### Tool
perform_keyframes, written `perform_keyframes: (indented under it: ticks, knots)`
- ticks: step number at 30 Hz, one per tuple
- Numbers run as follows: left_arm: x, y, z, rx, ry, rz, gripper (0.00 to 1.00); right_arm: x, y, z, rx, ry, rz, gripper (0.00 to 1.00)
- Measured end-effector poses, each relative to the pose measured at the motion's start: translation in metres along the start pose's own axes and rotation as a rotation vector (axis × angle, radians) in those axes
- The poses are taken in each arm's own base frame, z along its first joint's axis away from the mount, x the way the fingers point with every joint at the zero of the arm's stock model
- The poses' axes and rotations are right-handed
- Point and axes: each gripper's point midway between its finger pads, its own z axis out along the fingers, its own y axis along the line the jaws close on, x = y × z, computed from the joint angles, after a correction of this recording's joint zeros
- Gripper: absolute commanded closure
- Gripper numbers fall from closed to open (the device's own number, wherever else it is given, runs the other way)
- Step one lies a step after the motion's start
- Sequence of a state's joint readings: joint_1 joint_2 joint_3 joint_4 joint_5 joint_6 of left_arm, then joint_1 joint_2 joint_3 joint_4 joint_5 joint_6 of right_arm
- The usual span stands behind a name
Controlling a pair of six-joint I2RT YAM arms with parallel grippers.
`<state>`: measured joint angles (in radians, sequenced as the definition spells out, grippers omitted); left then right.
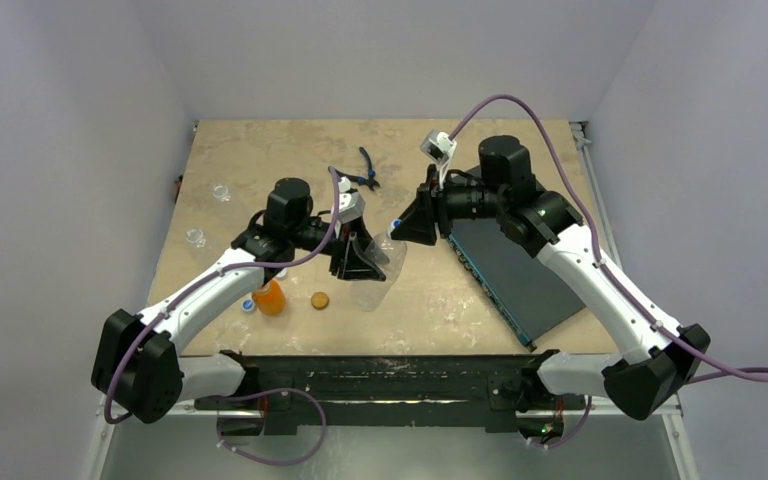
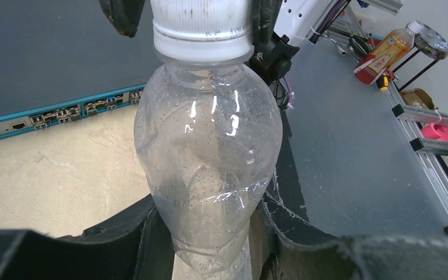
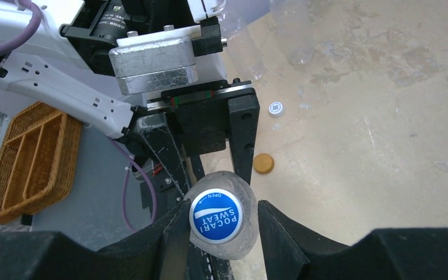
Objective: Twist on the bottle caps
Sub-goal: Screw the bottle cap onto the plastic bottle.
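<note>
One orange bottle (image 1: 270, 297) stands toward the table's (image 1: 260, 160) near edge, with an orange-brown cap (image 1: 319, 299) just beside it. Over the middle, my left gripper (image 1: 362, 262) clamps the clear bottle (image 2: 210, 157) by its body. The blue-topped cap (image 3: 216, 214) sits on the neck, closely flanked by my right gripper (image 3: 221, 214); whether it pinches I cannot tell.

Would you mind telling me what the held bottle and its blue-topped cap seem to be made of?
The bottle: thin clear plastic, glossy, judging by highlights and dented, creased walls. Its cap: opaque white plastic, probably, with smooth printed white lettering on its blue top.
</note>
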<state>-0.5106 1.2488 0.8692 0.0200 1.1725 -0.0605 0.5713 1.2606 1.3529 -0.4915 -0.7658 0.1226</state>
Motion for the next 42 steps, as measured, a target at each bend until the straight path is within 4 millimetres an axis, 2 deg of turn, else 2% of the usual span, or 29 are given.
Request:
perform_keyframes:
  ticks: [8,17,21,29,33,37,42]
  knots:
    - [0.0001,-0.0002,0.0000,0.002,0.000,-0.001,1.00,-0.0051,-0.0016,0.0008,0.009,-0.019,-0.005,0.52]
    - [0.0029,0.0023,0.0012,0.003,0.005,-0.014,1.00,-0.0077,0.0002,0.0019,0.003,-0.028,-0.004,0.71]
    - [0.0028,0.0026,0.0013,0.002,0.005,-0.014,1.00,-0.0072,0.0008,0.0022,0.002,-0.026,-0.005,0.54]
    - [0.0046,0.0058,0.0028,0.005,0.006,-0.018,1.00,-0.0060,-0.0005,0.0027,0.012,-0.022,-0.007,0.66]
    - [0.0046,0.0056,0.0028,0.006,0.006,-0.018,1.00,-0.0060,-0.0015,0.0027,0.018,-0.023,-0.006,0.56]
    - [0.0046,0.0059,0.0028,0.004,0.006,-0.021,1.00,-0.0050,-0.0010,0.0029,0.017,-0.019,-0.008,0.53]
    - [0.0047,0.0062,0.0029,0.002,0.006,-0.022,1.00,-0.0049,-0.0014,0.0031,0.020,-0.019,-0.008,0.58]
